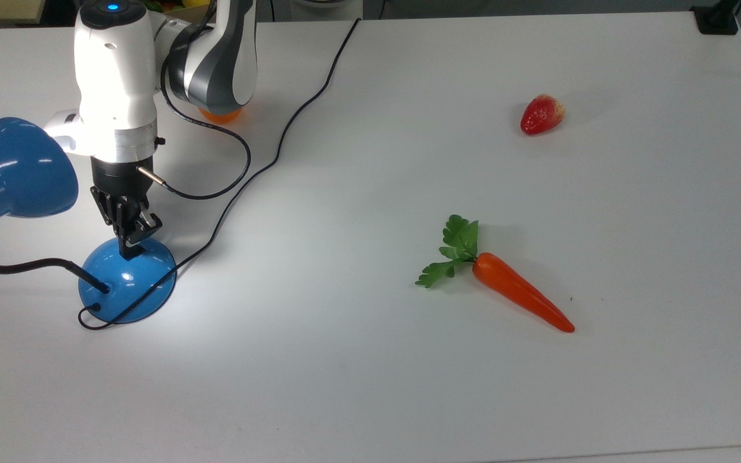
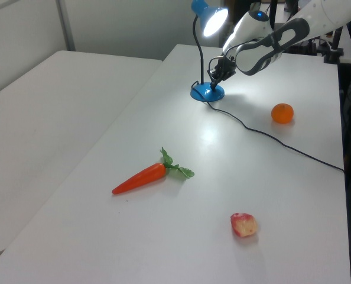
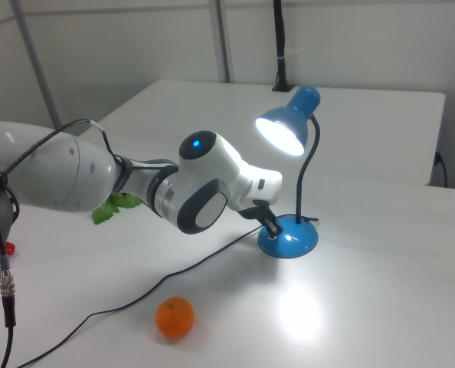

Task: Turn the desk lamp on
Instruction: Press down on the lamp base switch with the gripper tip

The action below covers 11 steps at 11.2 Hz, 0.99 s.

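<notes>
The desk lamp is lit: its blue cone shade (image 1: 17, 167) glows white inside (image 3: 283, 132) and throws a bright patch on the white table. A black gooseneck joins the shade to the round blue base (image 1: 127, 283), also seen in the left view (image 2: 208, 93) and the right view (image 3: 289, 239). My gripper (image 1: 131, 247) points down with its fingers shut together, the tips resting on the near side of the base's dome (image 2: 213, 76) (image 3: 273, 225). The switch is hidden under the fingertips.
The lamp's black cord (image 1: 280, 138) runs from the base across the table to the far edge. An orange (image 3: 174, 317) lies behind the arm. A carrot (image 1: 518, 296) and a red strawberry (image 1: 541, 114) lie toward the top view's right.
</notes>
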Each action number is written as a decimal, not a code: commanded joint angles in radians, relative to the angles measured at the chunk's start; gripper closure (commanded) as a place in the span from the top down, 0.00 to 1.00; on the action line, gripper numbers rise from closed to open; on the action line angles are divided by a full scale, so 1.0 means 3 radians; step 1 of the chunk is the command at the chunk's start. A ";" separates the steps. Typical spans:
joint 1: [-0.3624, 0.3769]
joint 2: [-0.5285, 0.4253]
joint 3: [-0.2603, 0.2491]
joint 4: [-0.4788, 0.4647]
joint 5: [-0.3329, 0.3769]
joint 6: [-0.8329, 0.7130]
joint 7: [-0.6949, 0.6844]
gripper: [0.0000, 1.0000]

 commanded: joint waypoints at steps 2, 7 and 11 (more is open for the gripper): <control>0.0017 0.0097 -0.0016 0.0030 0.0031 0.0104 0.0048 0.00; 0.0027 0.0041 -0.0016 0.0014 0.0036 0.0069 0.0038 0.00; 0.0073 -0.0342 -0.0016 -0.0103 0.0026 -0.0568 0.0013 0.00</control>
